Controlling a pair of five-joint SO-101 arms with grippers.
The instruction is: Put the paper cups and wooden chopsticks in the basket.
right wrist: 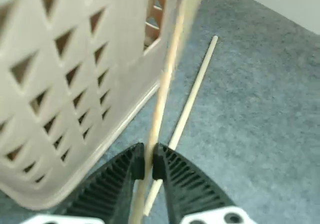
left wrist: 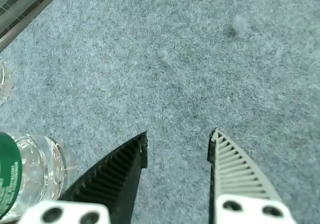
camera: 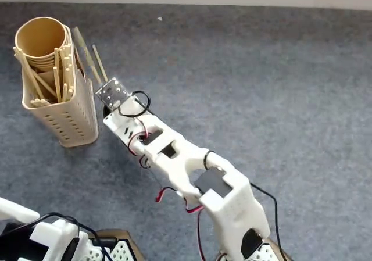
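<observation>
Your right end effector (right wrist: 148,159) is clamped on one chopstick (right wrist: 165,79), held near its lower end, and the stick rises close alongside the basket (right wrist: 75,84) wall. Lift until the lower tip clears the rim, then carry it over the opening beside the cups (camera: 39,37) before you let go. The long overhang may pivot in the grip, so go slowly. A second chopstick (right wrist: 194,87) lies on the tabletop (camera: 261,69) just beside the basket. The right arm is stretched toward the basket's side, wrist pitched down. Your left end effector (left wrist: 177,139) is spread and empty, low over the tabletop beside a bottle (left wrist: 25,174).

Cups (camera: 40,37), chopsticks (camera: 58,78) upright in basket (camera: 72,121), one chopstick (right wrist: 162,92) pinched
</observation>
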